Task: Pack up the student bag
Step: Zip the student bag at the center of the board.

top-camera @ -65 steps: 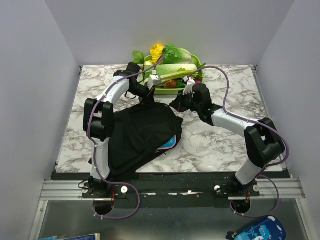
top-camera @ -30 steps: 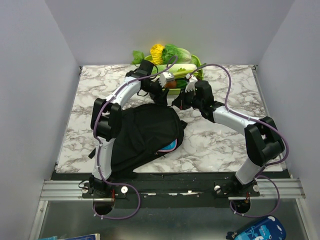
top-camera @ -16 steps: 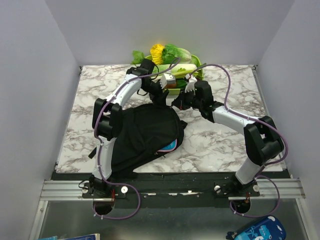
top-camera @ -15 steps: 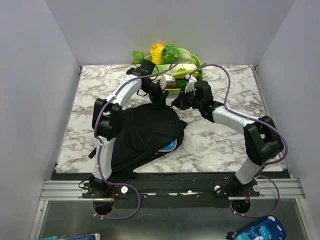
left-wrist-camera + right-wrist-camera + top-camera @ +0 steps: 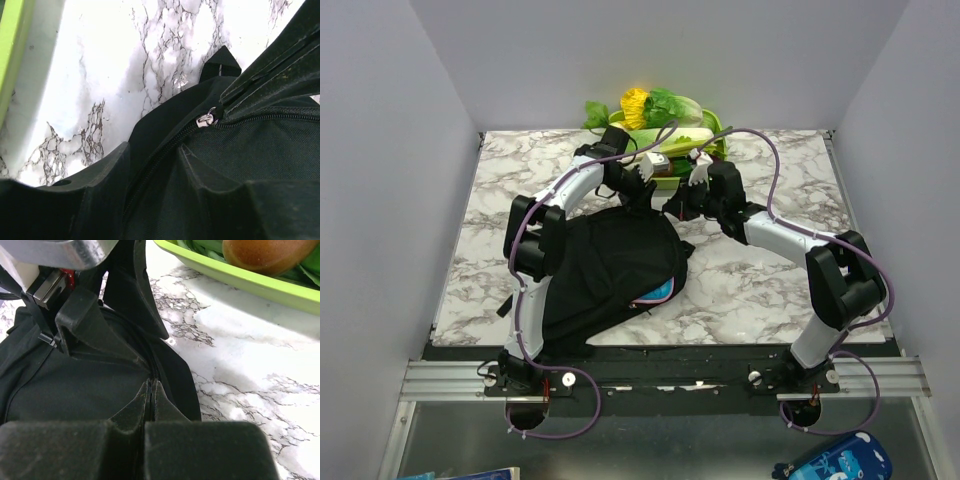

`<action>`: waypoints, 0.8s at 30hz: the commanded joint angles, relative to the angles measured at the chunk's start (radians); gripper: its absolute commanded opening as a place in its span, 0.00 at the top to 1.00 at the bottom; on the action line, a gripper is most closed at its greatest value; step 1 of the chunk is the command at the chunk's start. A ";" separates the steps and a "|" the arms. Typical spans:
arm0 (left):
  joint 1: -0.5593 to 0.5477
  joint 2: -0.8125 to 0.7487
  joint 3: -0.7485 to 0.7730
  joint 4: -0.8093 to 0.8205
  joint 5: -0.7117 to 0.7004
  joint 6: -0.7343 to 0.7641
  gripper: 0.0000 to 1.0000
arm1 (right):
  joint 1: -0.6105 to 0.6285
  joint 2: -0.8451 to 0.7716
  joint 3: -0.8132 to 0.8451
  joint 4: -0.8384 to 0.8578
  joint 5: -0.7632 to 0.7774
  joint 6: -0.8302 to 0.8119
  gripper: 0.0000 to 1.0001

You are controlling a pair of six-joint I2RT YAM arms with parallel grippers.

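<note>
The large soft black fabric backpack [image 5: 605, 270] lies flat on the white marble-patterned table [image 5: 760, 280], left of centre. Its long axis runs from the near-left corner to the far middle, and its top end points away from the arm bases.

The left gripper [image 5: 152, 150] stands at that far end. Its fingers are spread apart and grip nothing, and they straddle the zip track, which passes up between them. The small silver zip pull [image 5: 203, 120] lies ahead of these fingers and to their right, along the track.

The right gripper [image 5: 150, 390] comes in from the other side. Its fingers are pressed together on the backpack at the zip line, just beside the pull; it is the nearer arm. Whether they pinch cloth or the tab cannot be told.

The coming move probably turns on the track direction: the pull must travel along the seam, not across it.

The lime-green plastic tray [image 5: 240, 282] sits just beyond.
</note>
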 commanded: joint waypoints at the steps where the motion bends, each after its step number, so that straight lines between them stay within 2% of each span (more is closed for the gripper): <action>1: -0.003 -0.024 0.017 0.062 -0.002 -0.017 0.52 | -0.007 -0.005 0.008 0.020 -0.001 -0.011 0.99; 5: -0.003 0.006 0.079 -0.089 0.035 0.045 0.46 | -0.007 -0.002 0.006 0.019 0.012 -0.016 0.99; 6: -0.003 0.010 0.086 -0.096 0.032 0.046 0.43 | -0.008 0.000 0.008 0.019 0.012 -0.014 0.99; 9: -0.003 0.007 0.087 -0.090 0.015 0.045 0.44 | -0.007 0.011 0.009 0.022 0.012 -0.013 0.99; 11: -0.003 0.003 0.087 -0.062 -0.007 0.025 0.55 | -0.007 0.008 0.005 0.022 0.018 -0.016 0.99; 12: -0.003 0.003 0.083 -0.048 -0.021 0.011 0.72 | -0.007 0.000 -0.003 0.022 0.024 -0.016 0.99; 15: -0.005 0.016 0.082 -0.025 -0.063 -0.013 0.97 | -0.007 -0.021 -0.030 0.022 0.035 -0.019 0.99; 24: -0.016 0.000 0.034 -0.016 -0.043 -0.012 0.99 | -0.007 -0.037 -0.043 0.027 0.039 -0.017 0.99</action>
